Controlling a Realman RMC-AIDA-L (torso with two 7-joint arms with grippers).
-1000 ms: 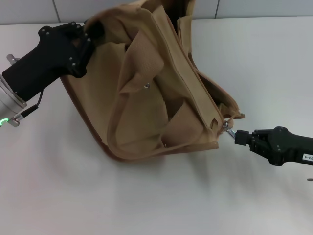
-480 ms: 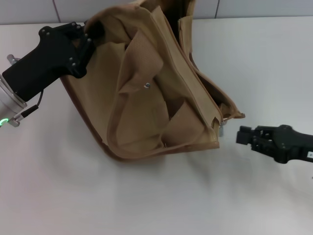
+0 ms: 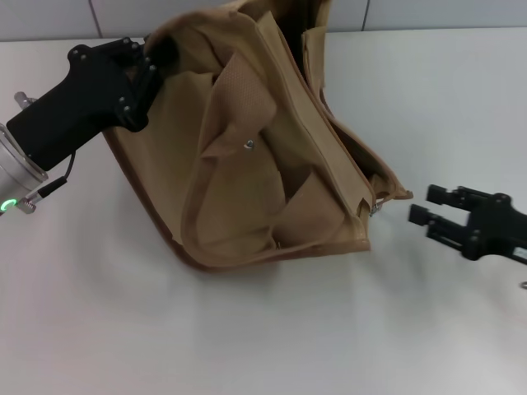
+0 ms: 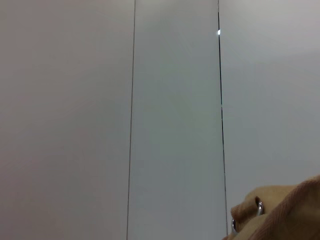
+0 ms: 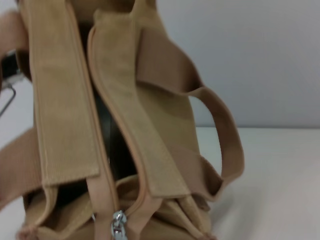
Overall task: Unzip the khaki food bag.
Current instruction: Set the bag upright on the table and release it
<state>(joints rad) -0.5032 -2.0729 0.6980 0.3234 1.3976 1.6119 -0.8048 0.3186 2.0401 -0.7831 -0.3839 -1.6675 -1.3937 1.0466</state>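
The khaki food bag (image 3: 263, 156) lies tilted on its side in the middle of the white table. In the right wrist view its top zipper stands parted along its length, with dark inside showing, and the metal pull (image 5: 118, 223) hangs at the near end. The pull (image 3: 375, 207) shows at the bag's right corner in the head view. My left gripper (image 3: 152, 56) is shut on the bag's far left end. My right gripper (image 3: 432, 206) is open and empty, a short way right of the pull, not touching the bag.
The white table (image 3: 272, 329) stretches in front of and to the right of the bag. A grey panelled wall (image 4: 175, 100) stands behind. Two webbing handles (image 5: 220, 130) loop out from the bag's top. A corner of bag fabric (image 4: 290, 215) shows in the left wrist view.
My right gripper let go of the zipper pull, opened, and drew back to the right. The pull dropped back against the bag's corner. The left arm held still.
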